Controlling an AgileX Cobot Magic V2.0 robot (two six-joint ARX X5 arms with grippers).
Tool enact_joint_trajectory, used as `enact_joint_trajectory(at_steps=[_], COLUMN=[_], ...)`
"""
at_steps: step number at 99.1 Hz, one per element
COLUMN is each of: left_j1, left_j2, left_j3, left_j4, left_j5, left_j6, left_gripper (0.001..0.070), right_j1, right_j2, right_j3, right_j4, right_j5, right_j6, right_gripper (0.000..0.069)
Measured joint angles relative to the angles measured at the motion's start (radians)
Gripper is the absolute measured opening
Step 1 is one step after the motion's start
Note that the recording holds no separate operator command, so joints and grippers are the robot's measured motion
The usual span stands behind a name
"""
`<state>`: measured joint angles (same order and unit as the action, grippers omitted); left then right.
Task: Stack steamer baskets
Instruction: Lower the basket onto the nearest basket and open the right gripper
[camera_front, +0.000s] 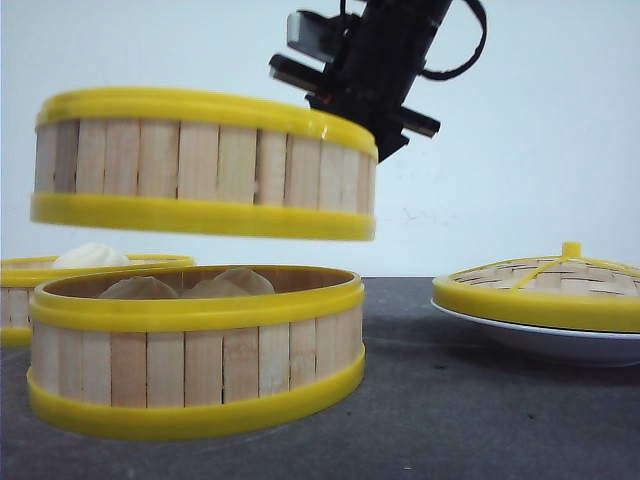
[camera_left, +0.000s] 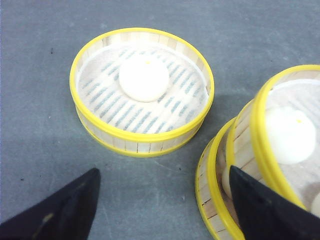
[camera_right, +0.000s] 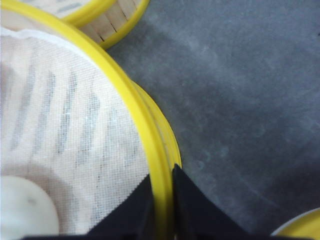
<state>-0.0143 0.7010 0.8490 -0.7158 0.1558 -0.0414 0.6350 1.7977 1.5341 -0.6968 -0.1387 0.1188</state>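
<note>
The right gripper (camera_right: 162, 200) has its jaws clamped on the yellow rim of the raised basket (camera_front: 205, 165), one dark finger inside the wall and one outside, with only the rim's thickness between them. In the front view that basket hangs in the air, clear of the table (camera_front: 480, 400), directly over the front basket (camera_front: 195, 350) and apart from it, tilted slightly so its right side sits lower. The right wrist view shows its floor lined with white gauze and a white bun (camera_right: 25, 210) lying on it; the left wrist view shows the same bun beside a dark fingertip. The front basket stands on the table and holds pale dumplings (camera_front: 185, 285) whose tops rise to its rim. The back basket (camera_left: 142, 92) stands on the table behind and to the left of the front one; it is lined with gauze and holds one round white bun (camera_left: 143, 77) at its middle. The left gripper (camera_left: 162, 200) hovers over bare table near these baskets, jaws wide apart and holding nothing. To the right, well apart from the baskets, a woven lid (camera_front: 545, 285) with a yellow rim rests on a white plate (camera_front: 560, 345).
</note>
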Motion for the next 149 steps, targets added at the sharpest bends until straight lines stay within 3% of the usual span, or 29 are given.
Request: enact_joint_trajectory(at_steps=[76, 149], left_j1=[0.0, 0.0], left_j2=[0.0, 0.0], left_j3=[0.0, 0.0], left_j4=[-0.003, -0.003], left_j5=[0.0, 0.0], left_j6=[0.0, 0.0], left_gripper=[0.05, 0.05], right_j1=[0.032, 0.045], right_j2=[0.069, 0.068], right_j3=[0.002, 0.047], right_j4=[0.031, -0.07], right_j5=[0.067, 0.124], right_j6=[0.019, 0.027], right_gripper=[0.0019, 0.0019])
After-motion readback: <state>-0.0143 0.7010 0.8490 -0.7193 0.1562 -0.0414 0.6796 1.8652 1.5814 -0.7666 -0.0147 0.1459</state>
